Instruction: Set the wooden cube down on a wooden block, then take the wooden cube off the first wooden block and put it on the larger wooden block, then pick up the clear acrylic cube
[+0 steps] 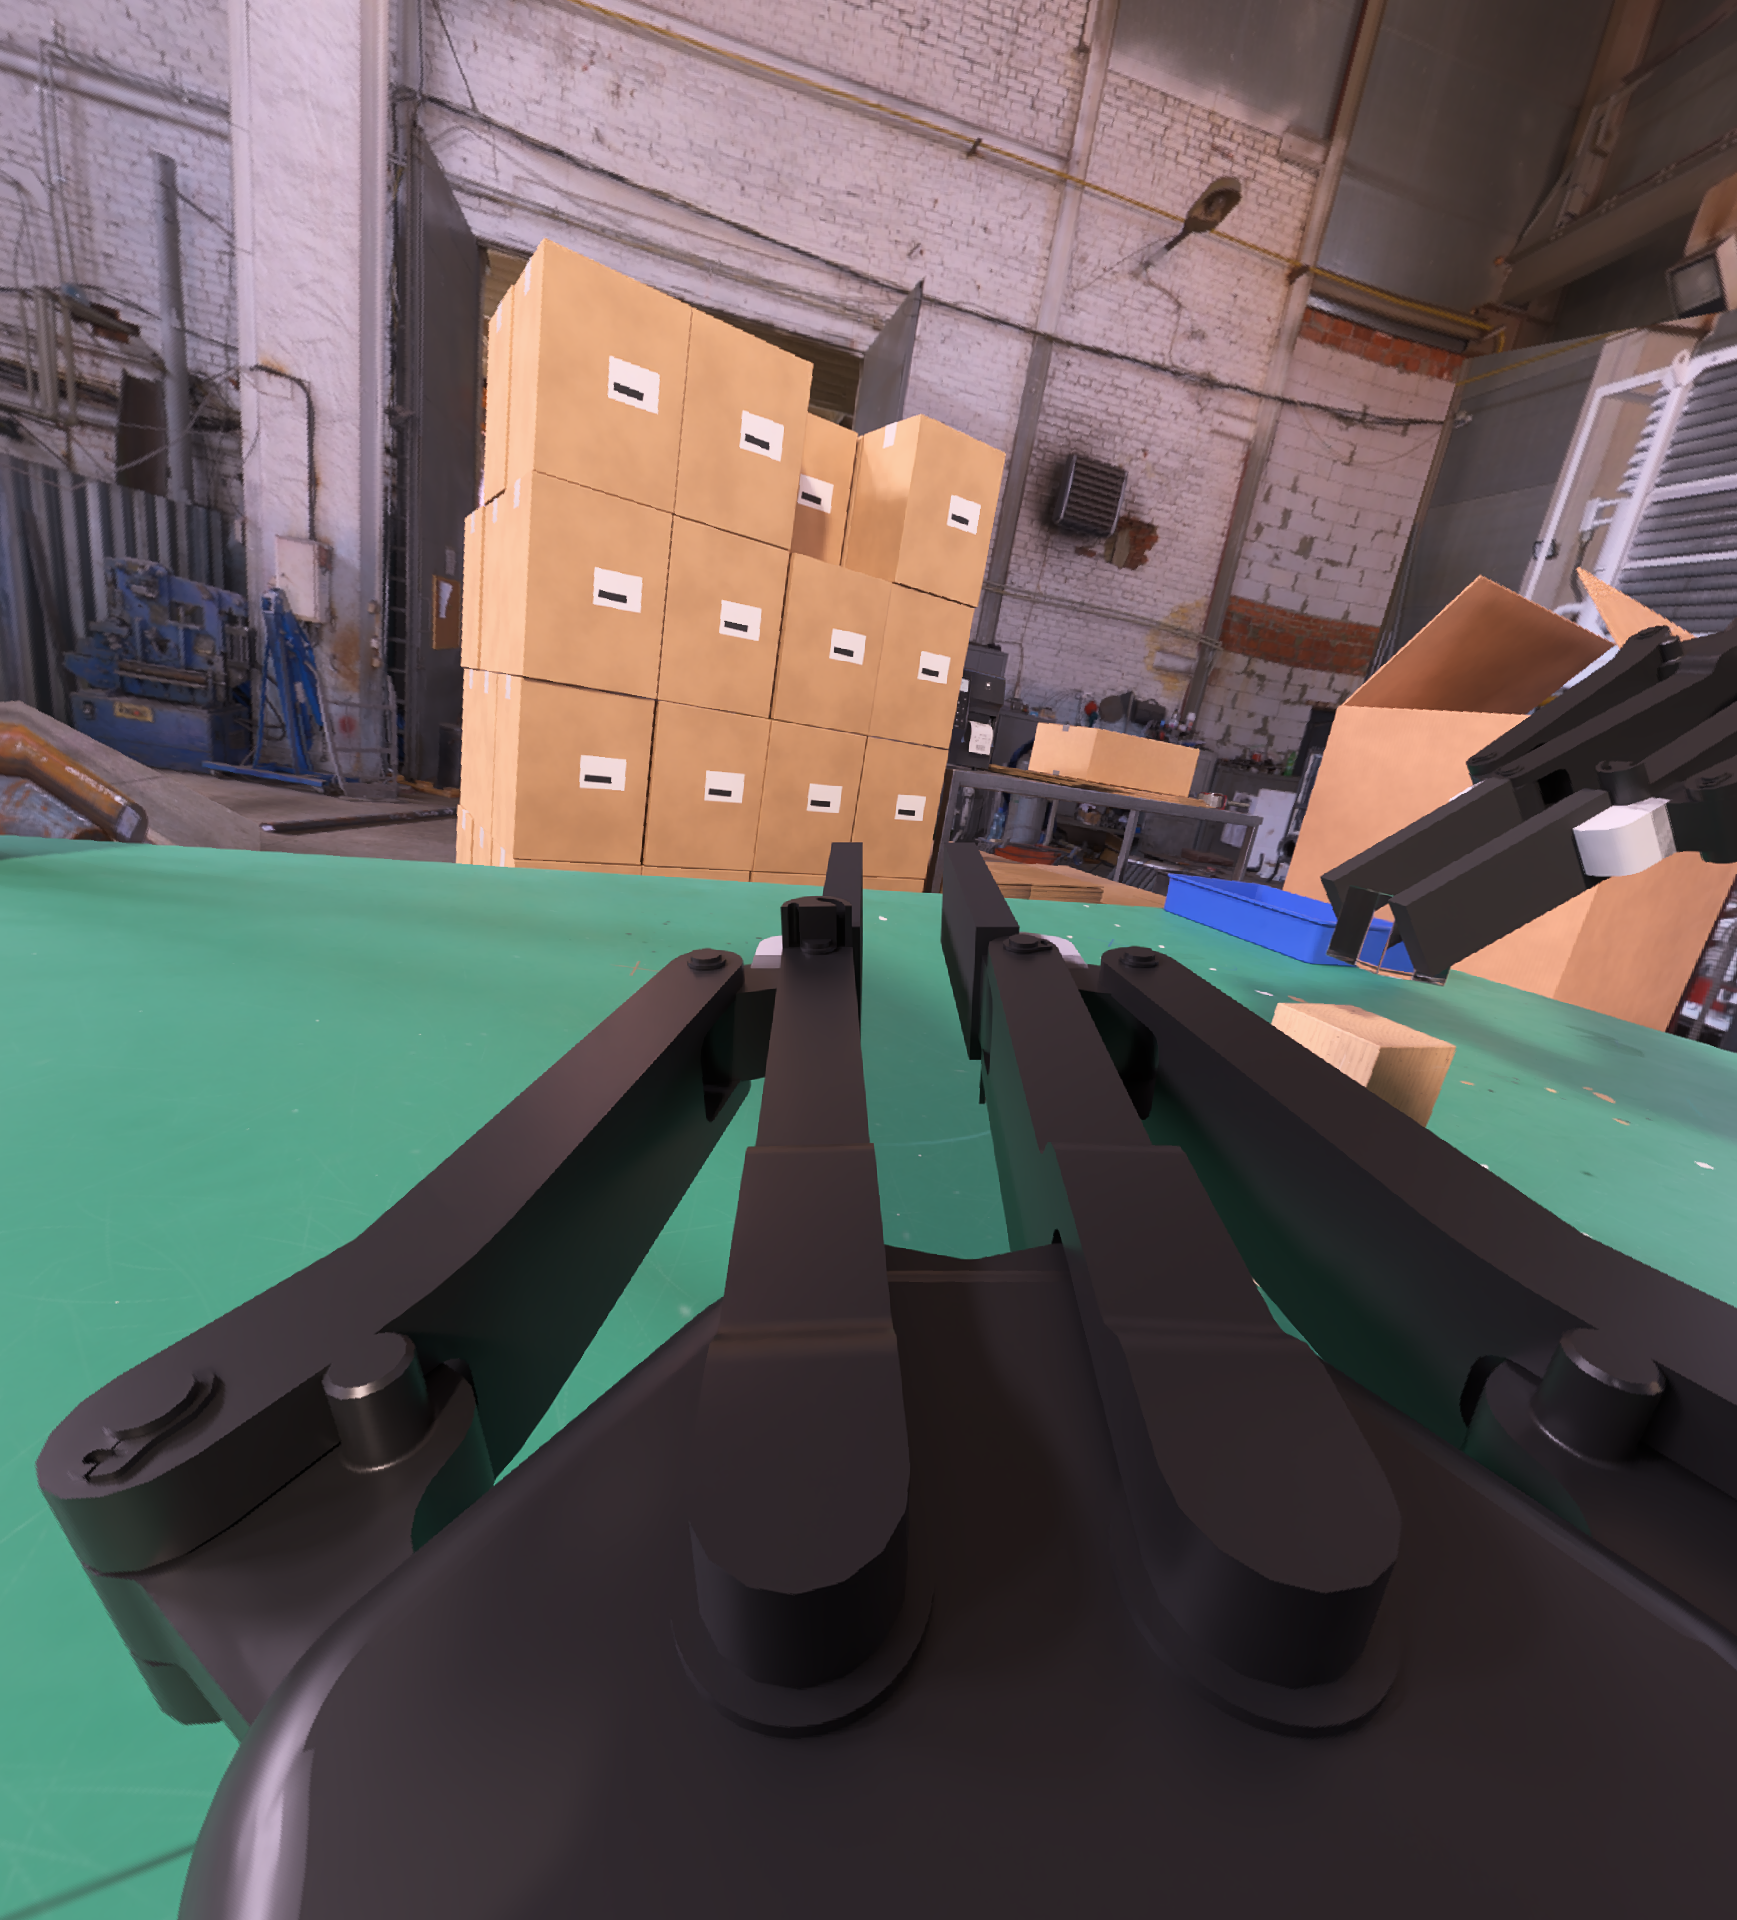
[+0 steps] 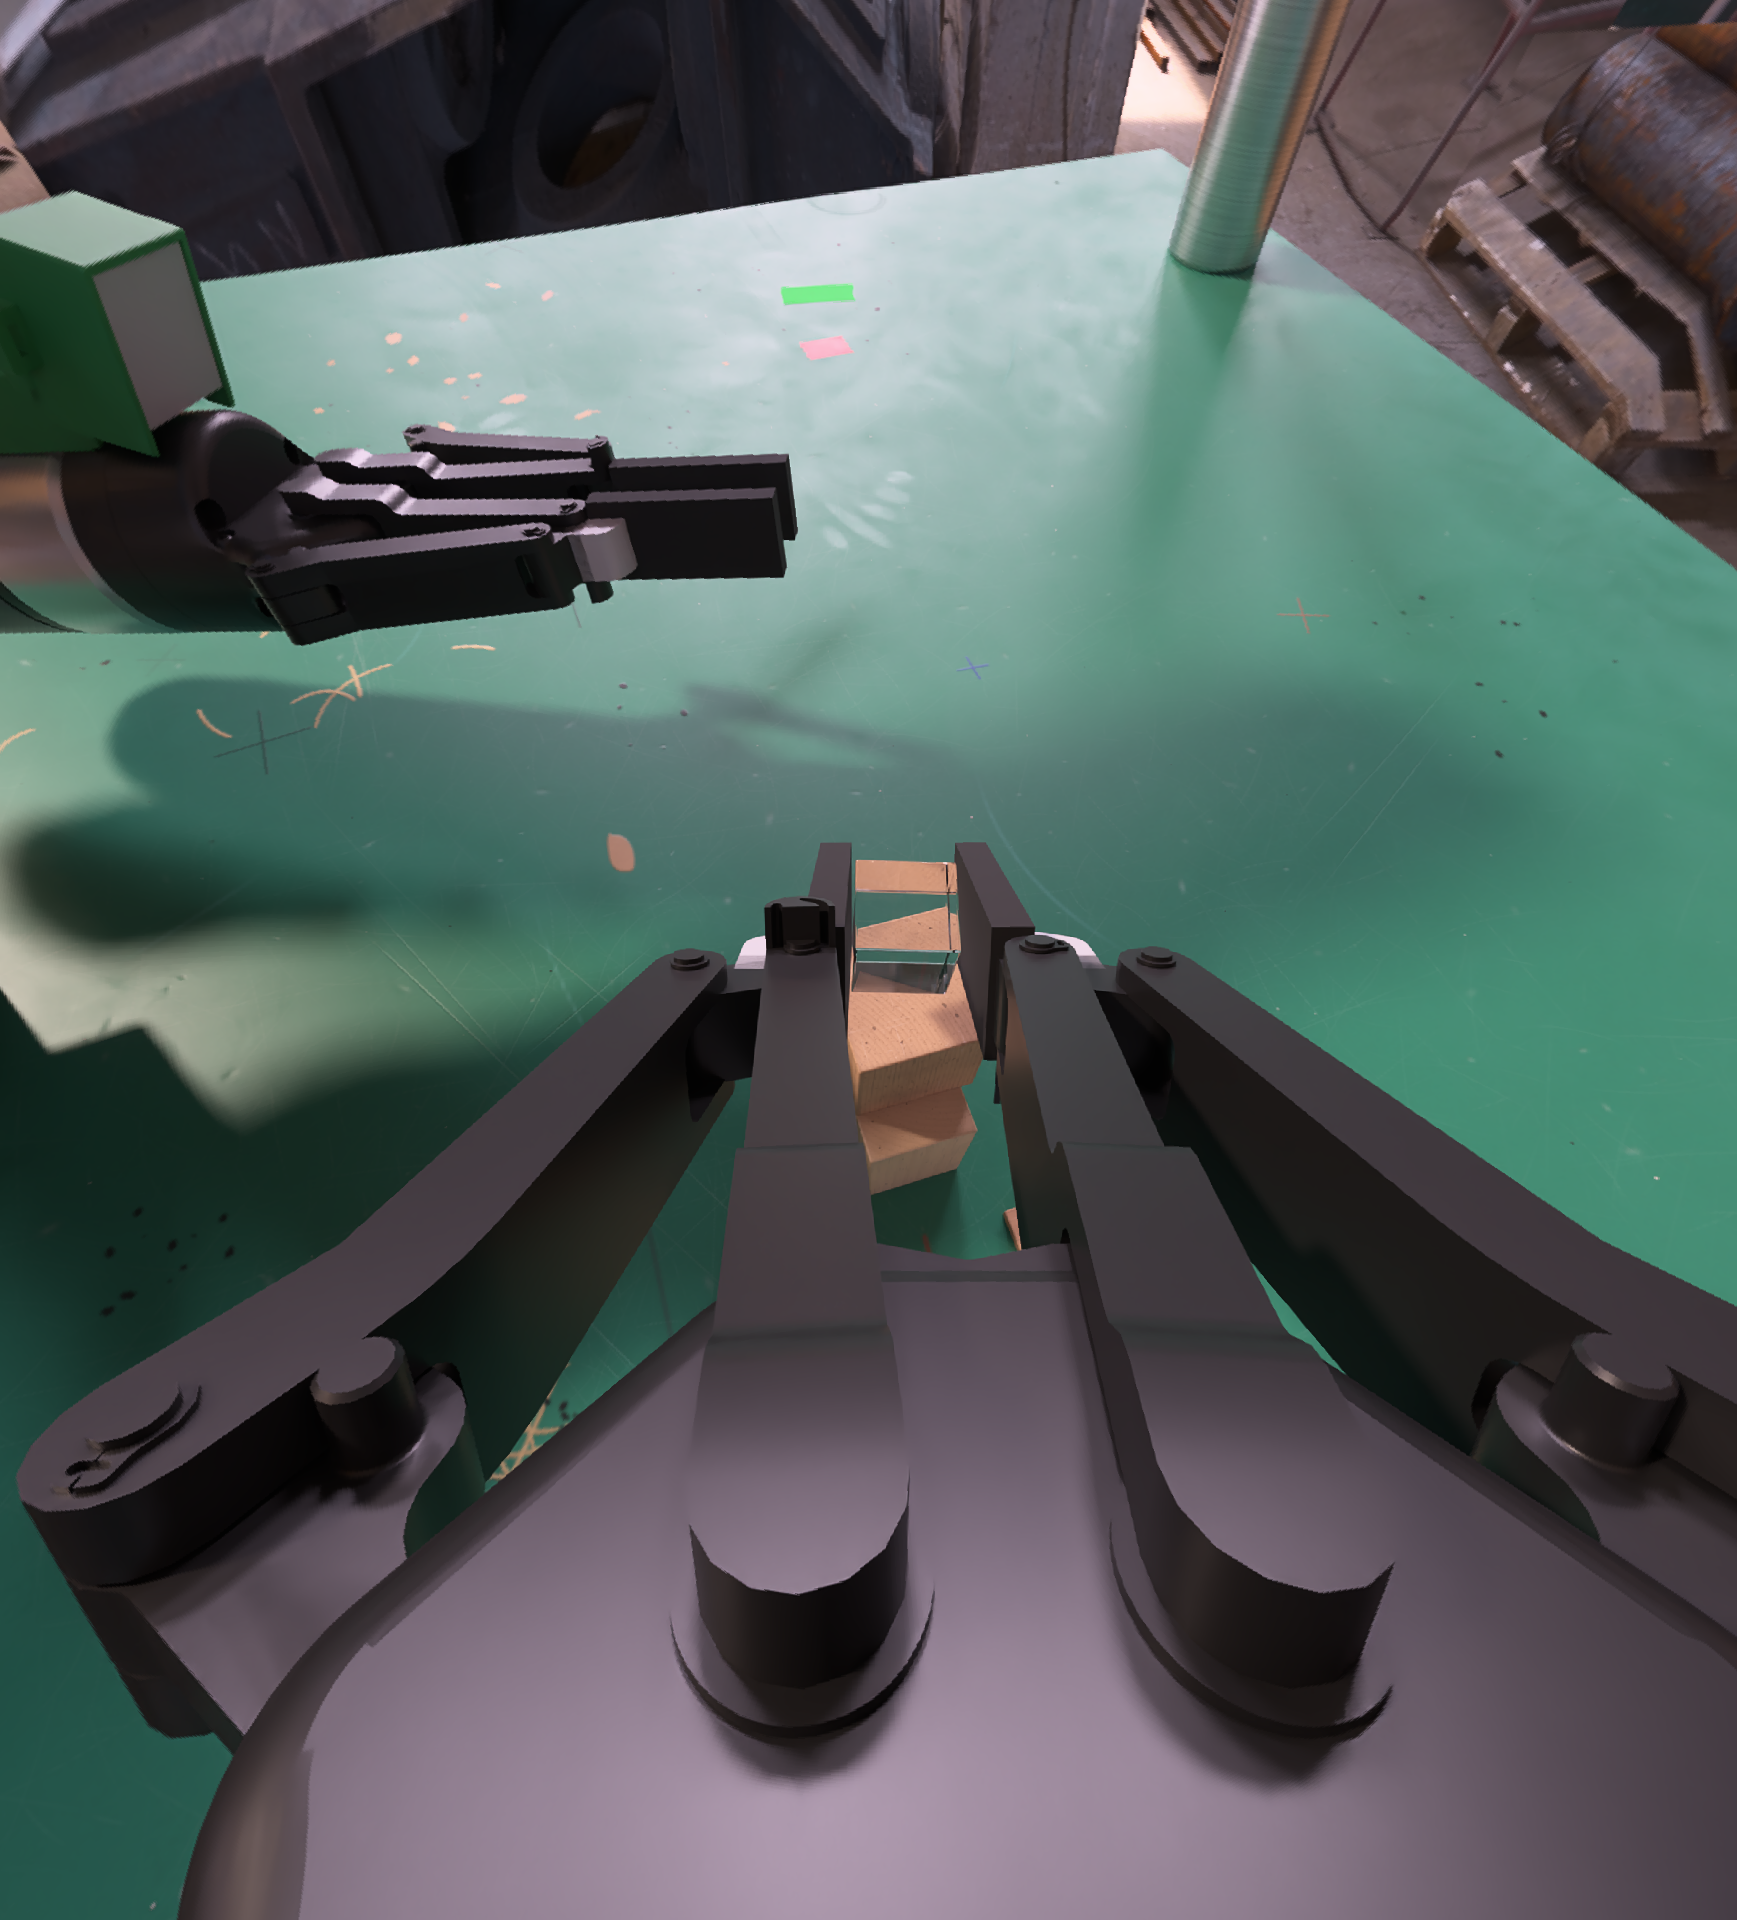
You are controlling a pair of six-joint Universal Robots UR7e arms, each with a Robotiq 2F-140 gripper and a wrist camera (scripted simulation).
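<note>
My right gripper (image 2: 903, 883) is shut on the clear acrylic cube (image 2: 903, 930) and holds it above the green table (image 2: 1311, 831). Directly under it, two pale wooden pieces lie stacked: an upper one (image 2: 911, 1044) on a lower one (image 2: 911, 1138). In the left wrist view the right gripper (image 1: 1383, 940) hangs at the right with the clear cube (image 1: 1409, 961) at its tips, above a wooden block (image 1: 1363, 1049). My left gripper (image 1: 900, 904) is empty, its fingers a narrow gap apart, hovering over bare table; it also shows in the right wrist view (image 2: 786, 514).
A blue bin (image 1: 1259, 914) and an open cardboard box (image 1: 1466, 748) stand at the table's far right. Stacked cardboard boxes (image 1: 718, 623) rise beyond the far edge. A metal post (image 2: 1248, 135) stands at a table corner. Green (image 2: 817, 294) and pink (image 2: 825, 348) patches mark the mat.
</note>
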